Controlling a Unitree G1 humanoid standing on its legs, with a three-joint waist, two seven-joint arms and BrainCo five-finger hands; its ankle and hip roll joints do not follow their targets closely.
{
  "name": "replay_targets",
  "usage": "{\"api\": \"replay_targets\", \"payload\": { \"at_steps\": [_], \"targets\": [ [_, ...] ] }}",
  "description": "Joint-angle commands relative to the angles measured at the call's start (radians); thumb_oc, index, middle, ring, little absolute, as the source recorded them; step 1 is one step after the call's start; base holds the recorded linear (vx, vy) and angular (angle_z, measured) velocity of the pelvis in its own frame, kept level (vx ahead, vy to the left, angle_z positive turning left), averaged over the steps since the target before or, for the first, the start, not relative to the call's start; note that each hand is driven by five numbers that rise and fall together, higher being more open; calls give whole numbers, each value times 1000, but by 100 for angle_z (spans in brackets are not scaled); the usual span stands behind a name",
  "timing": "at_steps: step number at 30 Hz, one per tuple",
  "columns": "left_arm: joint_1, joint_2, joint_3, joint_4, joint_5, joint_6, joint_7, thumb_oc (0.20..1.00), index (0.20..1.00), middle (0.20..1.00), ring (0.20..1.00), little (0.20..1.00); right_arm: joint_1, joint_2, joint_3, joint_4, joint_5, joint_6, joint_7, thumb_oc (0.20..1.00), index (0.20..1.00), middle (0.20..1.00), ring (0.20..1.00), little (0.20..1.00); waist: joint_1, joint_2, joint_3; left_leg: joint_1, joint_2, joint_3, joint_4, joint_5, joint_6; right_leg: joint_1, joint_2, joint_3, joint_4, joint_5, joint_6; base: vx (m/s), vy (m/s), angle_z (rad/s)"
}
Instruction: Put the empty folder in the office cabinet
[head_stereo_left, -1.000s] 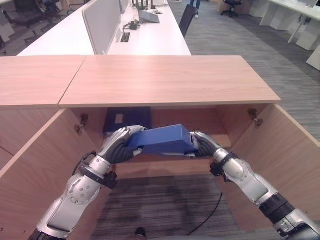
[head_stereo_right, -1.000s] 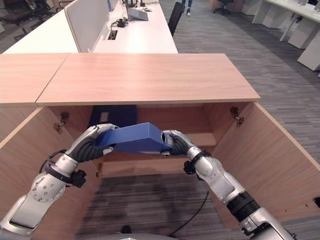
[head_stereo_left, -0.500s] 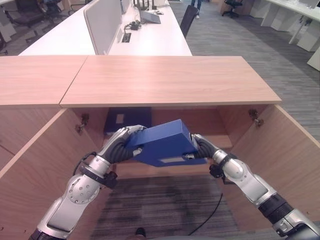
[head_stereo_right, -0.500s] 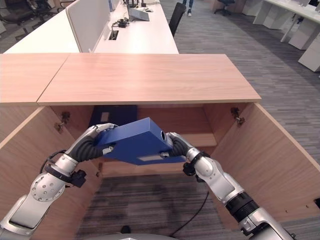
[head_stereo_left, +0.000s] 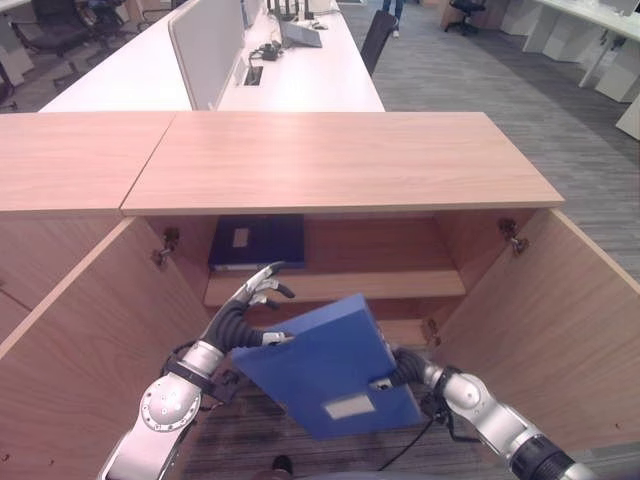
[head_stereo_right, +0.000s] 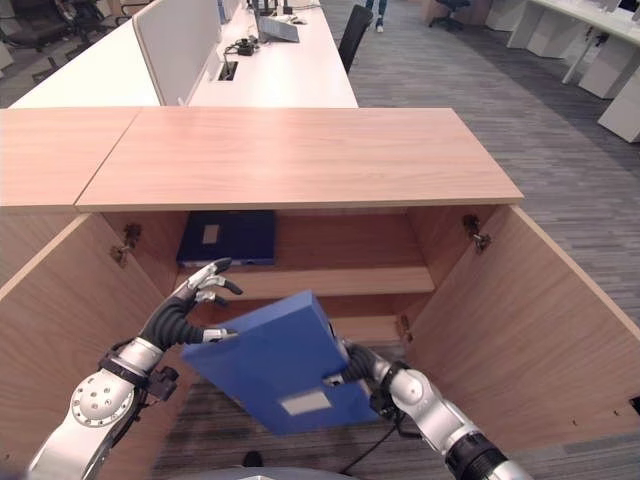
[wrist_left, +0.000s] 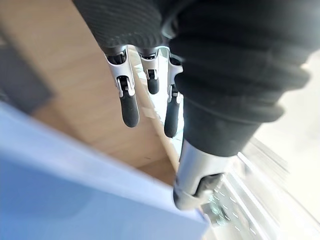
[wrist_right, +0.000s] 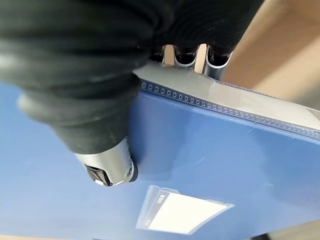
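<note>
- Since a second ago the blue folder (head_stereo_left: 330, 380) has dropped from shelf height to low in front of the open cabinet (head_stereo_left: 340, 170), tipping so its broad labelled face turns up toward me, and my left robot hand (head_stereo_left: 262, 292) has come off it.
- On the left, my left robot hand hangs with fingers loosely spread, just above the folder's upper left corner; from the wrist its fingers (wrist_left: 129, 107) stand clear of the blue face, with only the thumb at the folder's edge.
- In the middle, the folder tilts in the air below the cabinet shelf (head_stereo_left: 335, 285), where a darker blue folder (head_stereo_left: 258, 240) lies at the left.
- On the right, my right robot hand (head_stereo_left: 405, 366) pinches the folder's right edge, thumb (wrist_right: 107, 167) on the blue face, fingers tucked behind it and hidden.
</note>
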Motion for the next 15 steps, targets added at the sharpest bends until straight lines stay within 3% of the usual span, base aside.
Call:
{"api": "replay_targets", "payload": {
  "at_steps": [1, 10, 15],
  "targets": [
    [3, -4, 56, 33, -73, 7, -2, 1000, 1000, 1000, 1000, 1000, -56, 30, -67, -18, 81, -25, -3, 200, 200, 200, 200, 200, 8, -29, -10, 42, -5, -40, 3, -136, -6, -3, -7, -47, 6, -22, 31, 0, 0, 0],
    [40, -69, 88, 257, -28, 76, 27, 1000, 1000, 1000, 1000, 1000, 6, 59, -159, 77, 100, 22, -45, 200, 200, 200, 200, 200, 10, -28, 4, 30, 10, -62, 3, -119, -16, -3, 9, -57, 6, -33, 16, 2, -77, 8],
    [30, -95, 78, 405, -8, 127, 44, 1000, 1000, 1000, 1000, 1000, 13, 83, -190, 138, 128, 51, -65, 200, 200, 200, 200, 200, 5, -27, 20, 32, 39, -67, 4, -98, -26, -2, 36, -39, 6, -44, -6, 11, -109, 4]
  ]
}}
